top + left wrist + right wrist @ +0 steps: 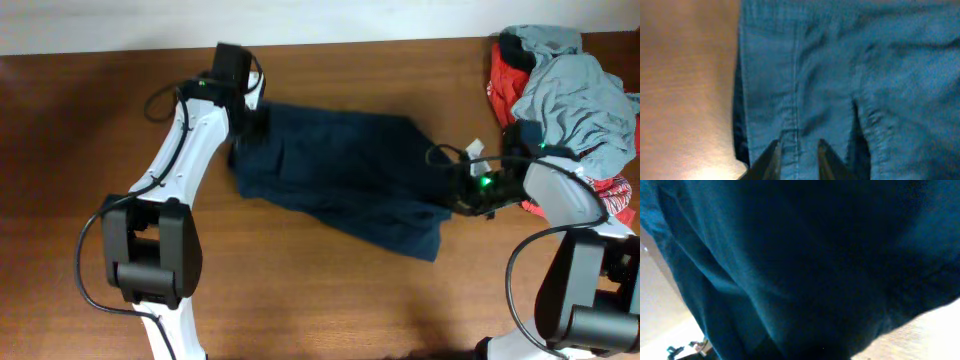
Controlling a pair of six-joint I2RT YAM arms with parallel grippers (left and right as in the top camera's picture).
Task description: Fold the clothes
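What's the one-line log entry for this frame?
left claw: at navy garment, left end | right claw: at right end | grips: unclear | clothes pile: unfolded

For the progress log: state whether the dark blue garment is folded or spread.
Mostly spread: the dark blue garment lies stretched out across the table, rumpled, with no tidy fold visible.

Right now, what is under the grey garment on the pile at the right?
A red garment shows beneath the grey garment, at its left and lower edges. Anything deeper is covered.
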